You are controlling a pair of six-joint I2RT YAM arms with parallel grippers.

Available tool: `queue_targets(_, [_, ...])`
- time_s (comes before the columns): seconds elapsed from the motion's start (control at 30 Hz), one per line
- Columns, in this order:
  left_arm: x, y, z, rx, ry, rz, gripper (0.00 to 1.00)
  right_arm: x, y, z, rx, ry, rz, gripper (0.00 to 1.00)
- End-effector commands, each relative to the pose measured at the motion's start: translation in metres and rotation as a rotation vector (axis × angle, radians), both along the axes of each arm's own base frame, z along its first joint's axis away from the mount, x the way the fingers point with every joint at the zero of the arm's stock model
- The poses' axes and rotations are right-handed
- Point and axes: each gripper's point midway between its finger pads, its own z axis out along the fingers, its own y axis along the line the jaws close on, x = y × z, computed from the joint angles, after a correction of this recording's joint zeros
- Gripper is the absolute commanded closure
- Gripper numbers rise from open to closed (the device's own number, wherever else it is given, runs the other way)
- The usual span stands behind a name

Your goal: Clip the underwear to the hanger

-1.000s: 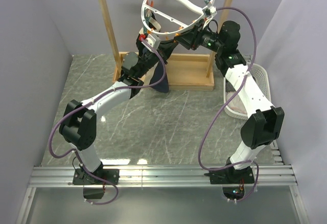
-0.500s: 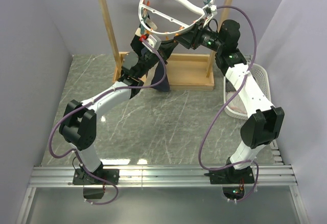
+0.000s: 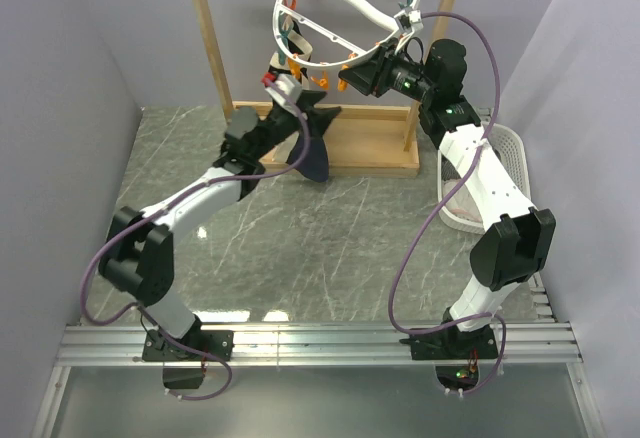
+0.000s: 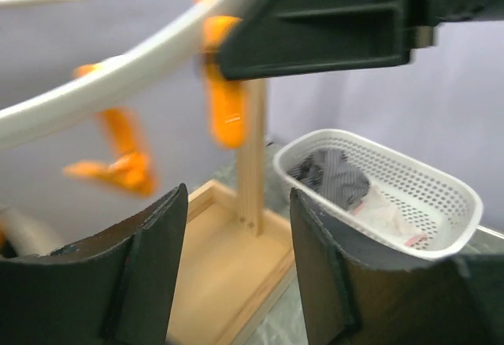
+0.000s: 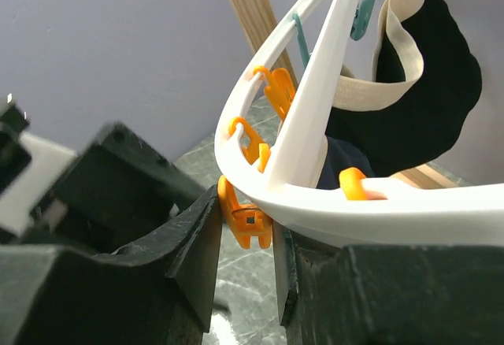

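Observation:
The white ring hanger [image 3: 345, 8] hangs from the wooden rack and carries orange and teal clips. The navy underwear [image 3: 316, 148] dangles below its left side. In the right wrist view the cream waistband [image 5: 370, 93] runs up toward a clip at the top edge. My right gripper [image 3: 352, 73] reaches to the ring's near rim. There its jaws [image 5: 246, 227] are shut on an orange clip [image 5: 250, 217]. My left gripper [image 3: 312, 110] is just beneath the ring beside the underwear, open [image 4: 236, 195] with nothing between its fingers.
The wooden rack [image 3: 208, 48] has a flat base [image 3: 370, 143] under the hanger. A white perforated basket [image 3: 500, 173] with more clothes stands at the right, also seen in the left wrist view as the basket [image 4: 441, 195].
My left gripper has opened and dropped back down-left from the ring's rim. The underwear now hangs without it. My right gripper has stayed at the orange clip.

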Motion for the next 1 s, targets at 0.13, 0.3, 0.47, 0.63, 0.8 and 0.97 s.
queue_targets(0.13, [-0.024,0.040,0.041,-0.031,-0.041,0.012,0.46,-0.009,0.003,0.030,0.023,-0.090,0.019,1.00])
queue_targets(0.3, [0.005,0.028,0.049,-0.051,-0.030,0.045,0.55,-0.023,0.009,0.026,-0.036,-0.229,0.102,1.00])
queue_targets(0.47, [0.015,0.025,0.069,-0.085,-0.069,0.046,0.64,-0.028,0.011,0.023,-0.095,-0.340,0.145,1.00])
queue_targets(0.63, [0.019,0.015,0.062,-0.054,-0.070,0.008,0.60,-0.030,0.012,0.026,-0.116,-0.450,0.160,1.00])
queue_targets(0.8, [0.026,0.022,0.060,-0.065,-0.088,0.064,0.52,-0.013,0.012,0.017,-0.165,-0.438,0.125,1.00])
queue_targets(0.97, [0.034,0.026,0.066,-0.070,-0.124,0.104,0.54,-0.002,0.010,0.001,-0.213,-0.408,0.095,1.00])
